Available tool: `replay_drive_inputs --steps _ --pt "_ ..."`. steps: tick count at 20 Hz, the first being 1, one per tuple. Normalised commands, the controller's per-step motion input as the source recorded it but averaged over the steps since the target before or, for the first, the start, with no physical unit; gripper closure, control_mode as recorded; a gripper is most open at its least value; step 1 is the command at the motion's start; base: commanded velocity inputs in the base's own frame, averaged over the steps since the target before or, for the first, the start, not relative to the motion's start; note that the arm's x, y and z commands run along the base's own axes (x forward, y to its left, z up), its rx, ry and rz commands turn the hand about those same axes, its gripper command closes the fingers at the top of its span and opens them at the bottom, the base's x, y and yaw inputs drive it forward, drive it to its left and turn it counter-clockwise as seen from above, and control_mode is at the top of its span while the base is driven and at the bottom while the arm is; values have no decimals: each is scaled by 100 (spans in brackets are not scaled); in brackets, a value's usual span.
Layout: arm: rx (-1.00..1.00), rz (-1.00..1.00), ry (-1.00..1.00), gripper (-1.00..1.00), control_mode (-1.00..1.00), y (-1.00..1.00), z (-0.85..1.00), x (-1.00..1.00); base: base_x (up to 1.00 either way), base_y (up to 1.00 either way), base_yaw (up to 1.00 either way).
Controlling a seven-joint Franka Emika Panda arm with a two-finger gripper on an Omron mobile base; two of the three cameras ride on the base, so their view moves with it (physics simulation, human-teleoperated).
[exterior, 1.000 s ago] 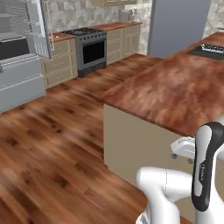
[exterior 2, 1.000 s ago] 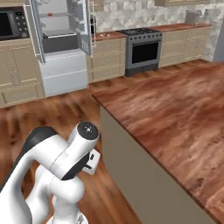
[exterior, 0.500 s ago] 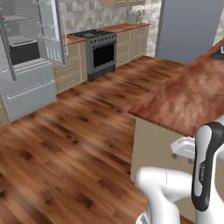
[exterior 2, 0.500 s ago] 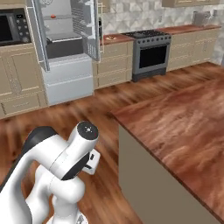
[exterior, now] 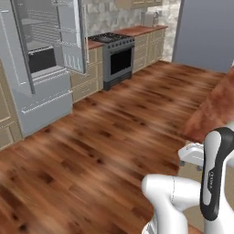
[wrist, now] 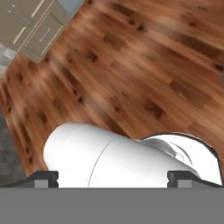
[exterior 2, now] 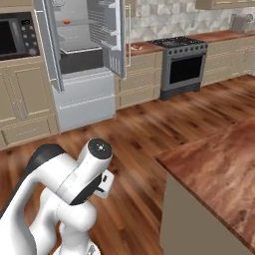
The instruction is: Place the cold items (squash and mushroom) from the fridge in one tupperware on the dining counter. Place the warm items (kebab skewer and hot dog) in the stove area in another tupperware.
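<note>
My gripper [wrist: 113, 177] hangs spread and empty over bare floor. The fridge [exterior 2: 82, 64] stands open at upper left, ready for picking; squash and mushroom I cannot make out.

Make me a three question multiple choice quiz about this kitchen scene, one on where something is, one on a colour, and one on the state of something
1. Where does the stove stand relative to the fridge in the right base view?
A. To its right
B. To its left
C. On the dining counter

2. What colour is the small item on the upper fridge shelf?
A. Blue
B. Orange
C. White

3. How do the fridge doors stand?
A. Both shut
B. Swung open
C. Removed

Answers:
1. A: the stove sits right of the fridge, with wooden cabinets between them.
2. B: an orange item rests on a shelf inside; what it is cannot be told.
3. B: the fridge doors hang open, showing the shelves. The gripper is open and empty, its tips apart in the hand view.
</note>
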Motion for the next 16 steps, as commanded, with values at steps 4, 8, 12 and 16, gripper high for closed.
replay_drive_inputs --steps 4,8,12,16 --pt "0 0 0 -100 100 0 0 0 89 100 0" --pt "0 0 0 -100 100 0 0 0 95 98 0" --pt "0 0 0 -100 100 0 0 0 90 76 -11" --pt "0 0 0 -100 100 0 0 0 91 65 -25"
